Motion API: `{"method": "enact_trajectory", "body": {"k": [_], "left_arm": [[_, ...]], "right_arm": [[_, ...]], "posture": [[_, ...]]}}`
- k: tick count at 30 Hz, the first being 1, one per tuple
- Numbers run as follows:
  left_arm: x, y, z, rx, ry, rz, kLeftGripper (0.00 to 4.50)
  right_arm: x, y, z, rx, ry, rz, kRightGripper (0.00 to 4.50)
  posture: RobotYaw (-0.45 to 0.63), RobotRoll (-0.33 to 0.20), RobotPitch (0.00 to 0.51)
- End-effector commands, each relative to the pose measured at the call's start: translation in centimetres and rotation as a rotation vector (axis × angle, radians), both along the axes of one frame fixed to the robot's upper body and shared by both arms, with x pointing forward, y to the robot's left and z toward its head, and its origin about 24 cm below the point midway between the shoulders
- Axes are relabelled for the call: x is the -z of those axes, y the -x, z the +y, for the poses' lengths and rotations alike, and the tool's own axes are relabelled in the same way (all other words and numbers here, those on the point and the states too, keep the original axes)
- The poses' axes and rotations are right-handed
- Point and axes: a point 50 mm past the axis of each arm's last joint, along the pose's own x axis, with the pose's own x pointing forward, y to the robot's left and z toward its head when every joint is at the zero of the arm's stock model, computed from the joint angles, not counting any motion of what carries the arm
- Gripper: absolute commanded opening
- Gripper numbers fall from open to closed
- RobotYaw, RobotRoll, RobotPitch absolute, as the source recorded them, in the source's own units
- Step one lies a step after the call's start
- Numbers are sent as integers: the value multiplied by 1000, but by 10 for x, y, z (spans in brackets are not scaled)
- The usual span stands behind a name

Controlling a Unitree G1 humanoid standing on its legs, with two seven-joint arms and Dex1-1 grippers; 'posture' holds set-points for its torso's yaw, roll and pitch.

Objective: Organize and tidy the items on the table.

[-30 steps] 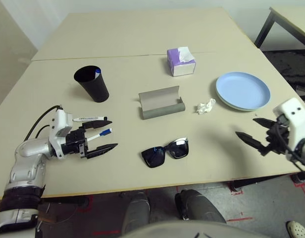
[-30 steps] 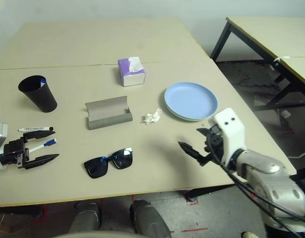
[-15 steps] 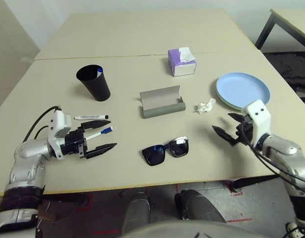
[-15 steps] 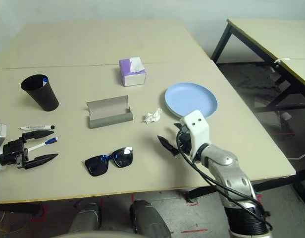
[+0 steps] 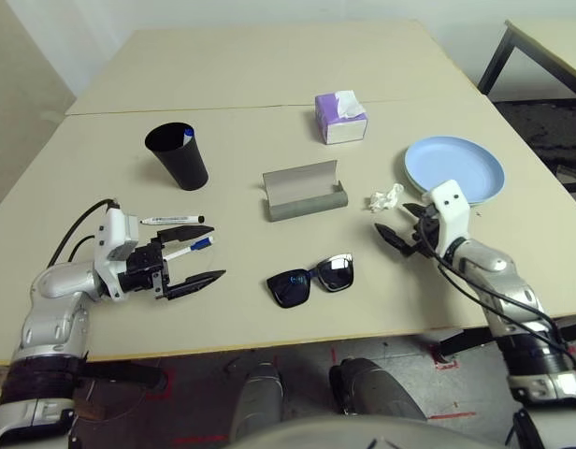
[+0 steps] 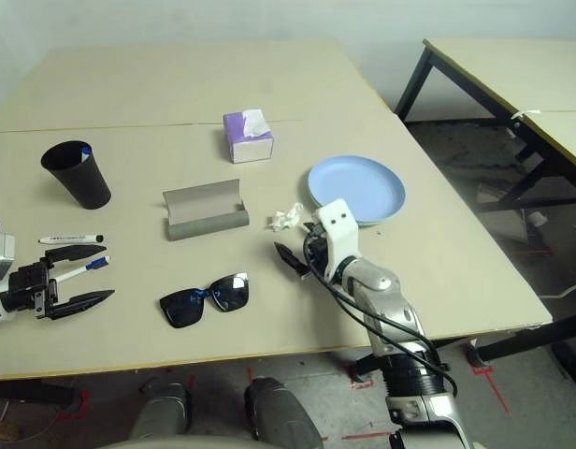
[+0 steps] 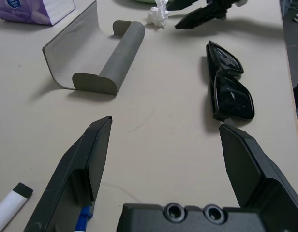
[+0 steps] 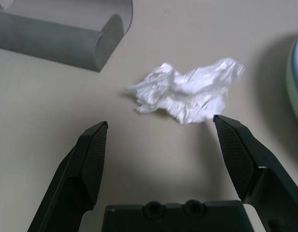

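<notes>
My left gripper (image 5: 216,253) hovers open above the table (image 5: 269,56) at the front left. The blue-capped marker (image 5: 190,249) lies by its upper finger, and the black-capped marker (image 5: 171,220) lies just beyond. Black sunglasses (image 5: 311,279) lie in the front middle, behind them the open grey glasses case (image 5: 304,193). My right gripper (image 5: 393,220) is open just in front of the crumpled white tissue (image 8: 187,92), not touching it. The light blue plate (image 5: 453,169) is stacked on a paler one to the right.
A black cup (image 5: 178,154) with a blue-tipped thing inside stands at the back left. The purple tissue box (image 5: 340,117) sits near the table's seam. A second table (image 6: 512,65) stands off to the right. The table's front edge is close below both grippers.
My right arm has swung in from the table's right edge toward the tissue, its gripper staying open. The left gripper and the items have not moved.
</notes>
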Motion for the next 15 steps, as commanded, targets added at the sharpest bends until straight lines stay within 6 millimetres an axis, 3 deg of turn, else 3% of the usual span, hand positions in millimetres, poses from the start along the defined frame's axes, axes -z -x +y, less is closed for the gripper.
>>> {"method": "enact_trajectory", "body": {"k": [1, 15], "left_arm": [[-1, 1, -1, 9, -8, 11, 4500], [6, 2, 0, 10, -3, 25, 4500]], "right_arm": [[3, -3, 3, 4, 3, -1, 4463], [1, -23, 15, 20, -17, -22, 4463]], "posture": [[-86, 0, 103], [-89, 0, 104]]}}
